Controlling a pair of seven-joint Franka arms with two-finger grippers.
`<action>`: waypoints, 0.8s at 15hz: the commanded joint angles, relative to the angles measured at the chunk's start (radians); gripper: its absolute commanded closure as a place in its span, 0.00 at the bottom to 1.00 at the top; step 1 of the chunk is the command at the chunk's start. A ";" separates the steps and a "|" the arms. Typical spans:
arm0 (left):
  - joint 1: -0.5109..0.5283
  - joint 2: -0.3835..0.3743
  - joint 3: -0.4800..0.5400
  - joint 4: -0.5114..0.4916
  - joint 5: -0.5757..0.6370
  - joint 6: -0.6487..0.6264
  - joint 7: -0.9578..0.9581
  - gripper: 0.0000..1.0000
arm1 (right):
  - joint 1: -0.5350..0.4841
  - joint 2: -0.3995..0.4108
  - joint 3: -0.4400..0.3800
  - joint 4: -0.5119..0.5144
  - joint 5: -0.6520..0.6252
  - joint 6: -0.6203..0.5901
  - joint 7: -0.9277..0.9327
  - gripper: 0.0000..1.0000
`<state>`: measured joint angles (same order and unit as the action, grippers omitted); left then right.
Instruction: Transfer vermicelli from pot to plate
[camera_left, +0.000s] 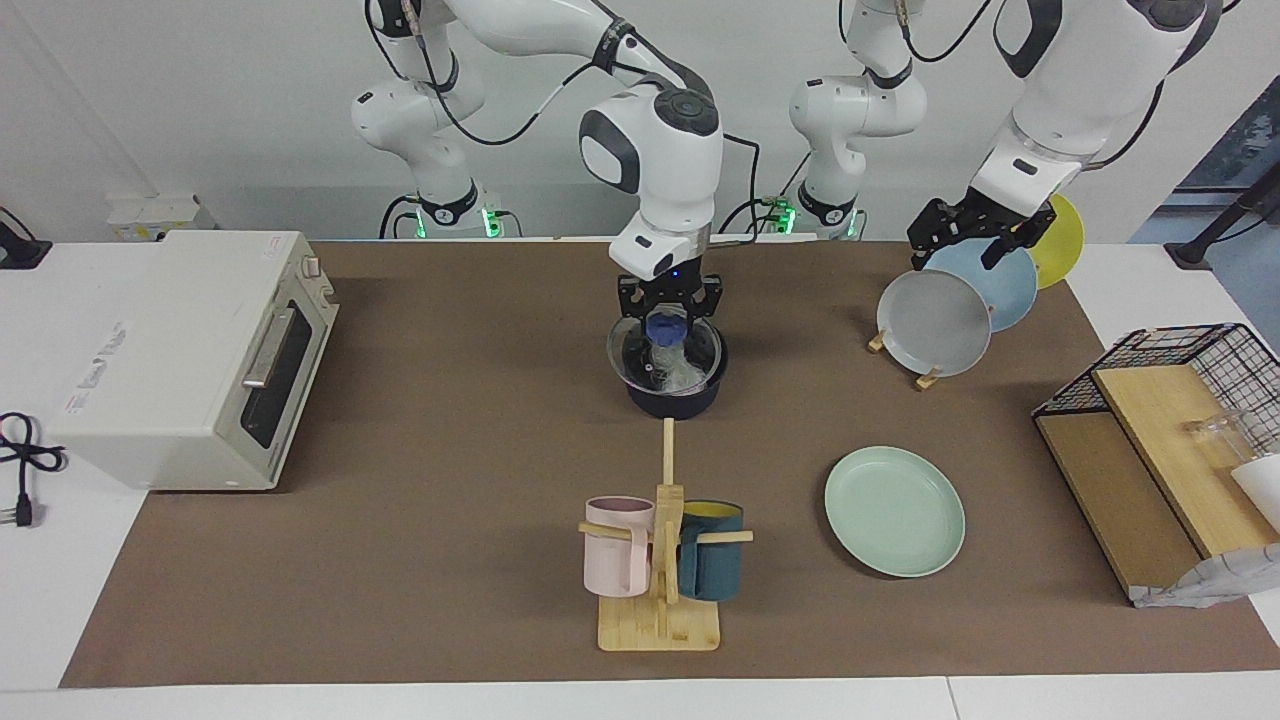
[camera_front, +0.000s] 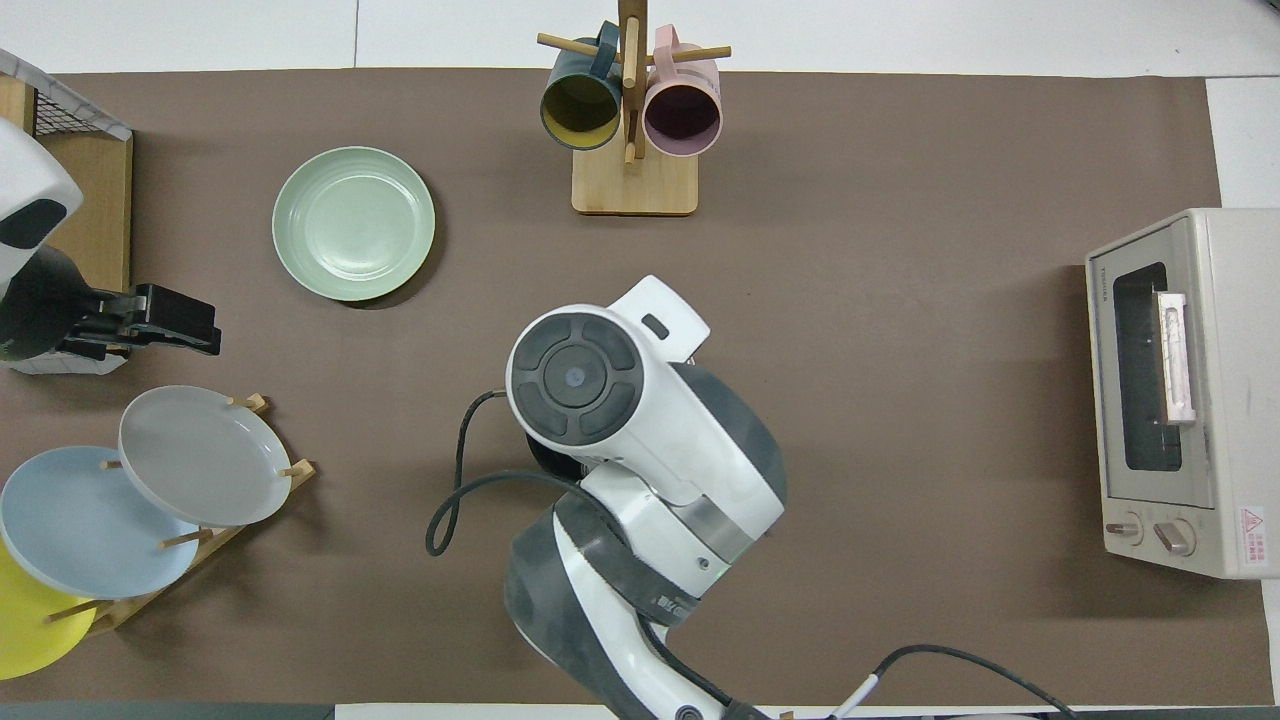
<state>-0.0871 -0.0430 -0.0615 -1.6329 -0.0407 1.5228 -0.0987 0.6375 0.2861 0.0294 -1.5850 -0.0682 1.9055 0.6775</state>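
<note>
Inside pot (camera_left: 675, 400), white vermicelli (camera_left: 678, 374), glass lid (camera_left: 665, 352) held above

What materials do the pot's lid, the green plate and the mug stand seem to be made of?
Lid: apparently clear glass; the vermicelli shows through it. Plate: matte mint-green, plastic or glazed ceramic, uncertain. Mug stand: pale wood, probably bamboo, with visible grain.

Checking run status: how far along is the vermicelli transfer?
Early. Done: nothing on the mint-green plate, it is bare. In hand: the right pincer holds the blue knob of the glass lid, lifted above the pot; the vermicelli shows through the glass, inside the pot. Left: lid aside, noodles out and onto the plate. The left pincer waits over the plate rack.
</note>
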 joint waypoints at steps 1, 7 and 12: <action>-0.013 -0.040 -0.012 -0.074 0.021 0.074 -0.010 0.00 | -0.111 -0.027 0.011 0.000 -0.007 -0.045 -0.148 0.49; -0.248 -0.035 -0.017 -0.215 -0.004 0.262 -0.283 0.00 | -0.356 -0.045 0.011 -0.076 -0.004 -0.040 -0.534 0.48; -0.511 0.095 -0.015 -0.324 -0.013 0.495 -0.663 0.00 | -0.478 -0.119 0.011 -0.300 -0.004 0.130 -0.696 0.48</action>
<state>-0.5045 -0.0138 -0.0981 -1.9061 -0.0471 1.9142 -0.6444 0.1722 0.2487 0.0244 -1.7490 -0.0678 1.9605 0.0035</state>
